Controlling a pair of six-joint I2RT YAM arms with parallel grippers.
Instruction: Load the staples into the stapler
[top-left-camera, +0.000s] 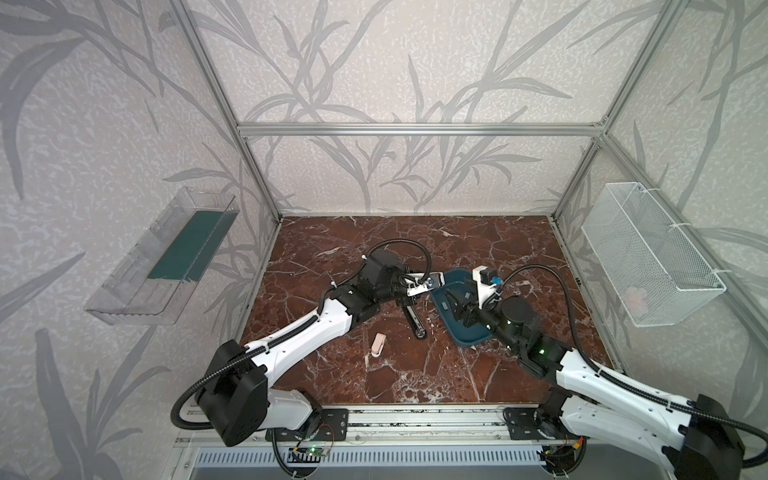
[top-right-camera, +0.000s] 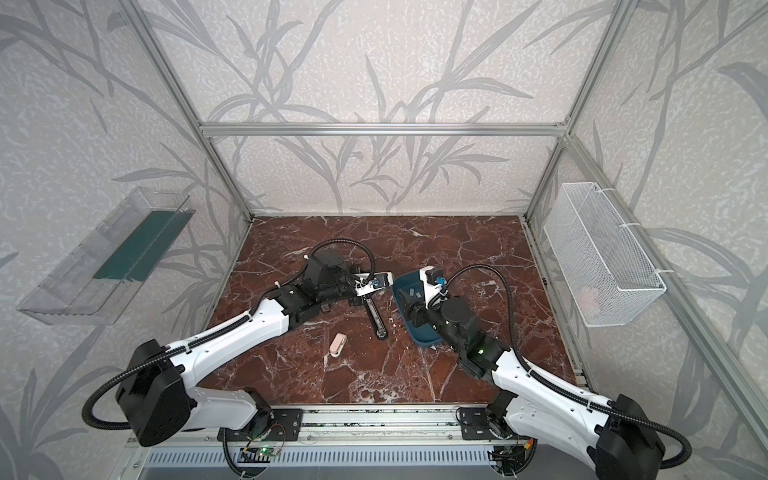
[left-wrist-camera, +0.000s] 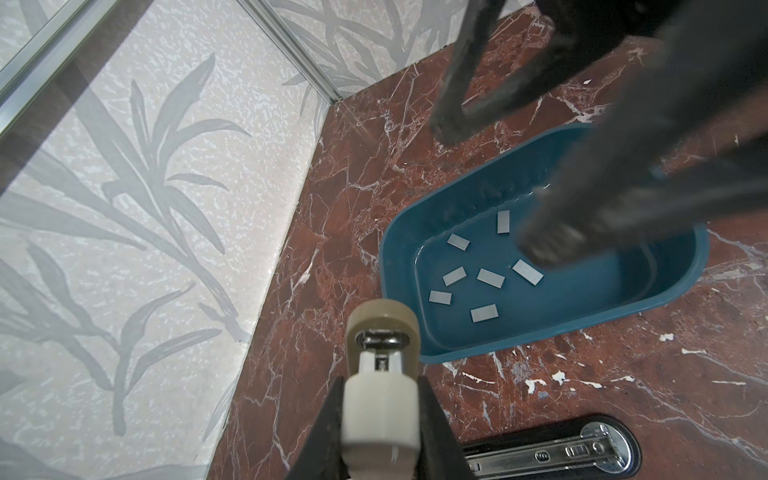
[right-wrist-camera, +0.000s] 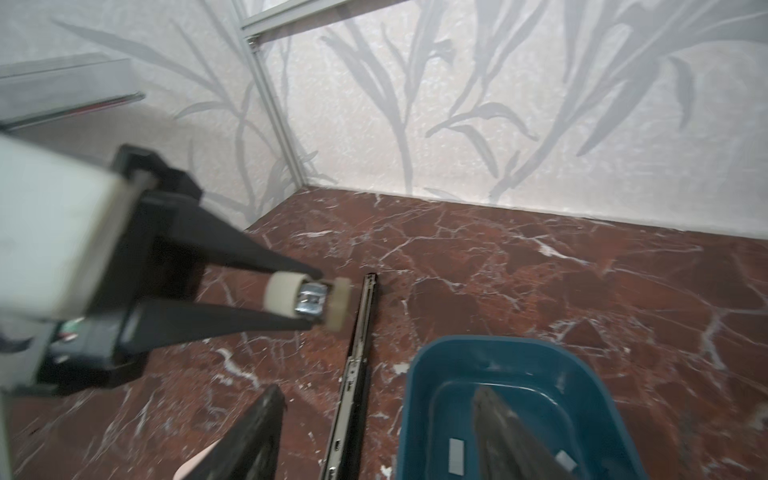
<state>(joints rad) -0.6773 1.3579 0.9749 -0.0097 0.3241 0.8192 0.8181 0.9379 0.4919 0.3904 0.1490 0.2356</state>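
Note:
Several grey staples (left-wrist-camera: 490, 277) lie loose in a blue tray (left-wrist-camera: 390, 257), seen in both top views (top-left-camera: 469, 341) (top-right-camera: 424, 341). The black stapler (top-left-camera: 413, 321) lies opened flat on the marble left of the tray, its metal channel (right-wrist-camera: 353, 374) facing up. My left gripper (left-wrist-camera: 382, 386) is shut on a cream piece with a metal middle (right-wrist-camera: 307, 303), held at the stapler's far end; I cannot tell if it is joined to the stapler. My right gripper (right-wrist-camera: 378, 390) is open: one finger hangs inside the tray over a staple (right-wrist-camera: 456, 456), the other over the tray too.
A small pink object (top-left-camera: 378, 344) lies on the marble in front of the stapler. A clear shelf (top-left-camera: 166, 257) hangs on the left wall and a white mesh basket (top-left-camera: 648, 253) on the right wall. Aluminium posts frame the corners.

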